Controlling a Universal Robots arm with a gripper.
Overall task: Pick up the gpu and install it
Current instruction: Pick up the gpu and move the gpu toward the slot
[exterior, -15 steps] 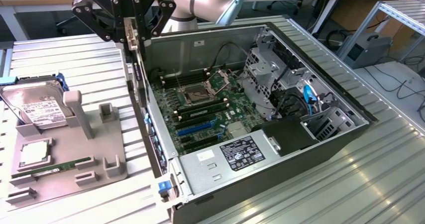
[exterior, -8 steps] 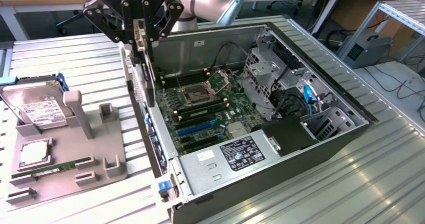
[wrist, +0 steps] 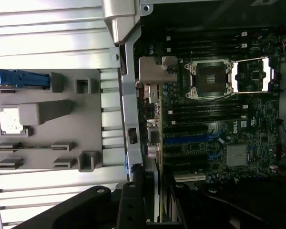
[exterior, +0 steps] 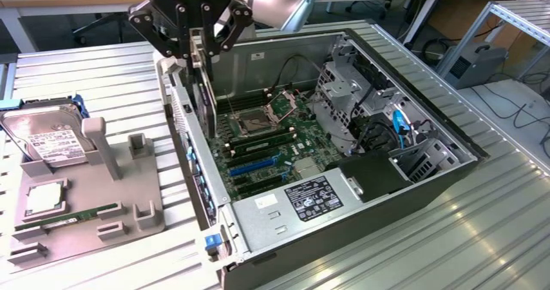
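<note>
Ribbed metal table, open computer case lying on it, grey parts fixture beside the case

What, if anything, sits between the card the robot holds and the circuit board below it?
Nothing visible. The gpu hangs edge-down from the gripper inside the open computer case, and the blue expansion slots on the motherboard beneath look bare.

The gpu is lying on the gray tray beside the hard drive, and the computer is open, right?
Not on the tray. The exterior view shows the gripper holding the gpu upright over the open computer. The hard drive is on the tray.
</note>
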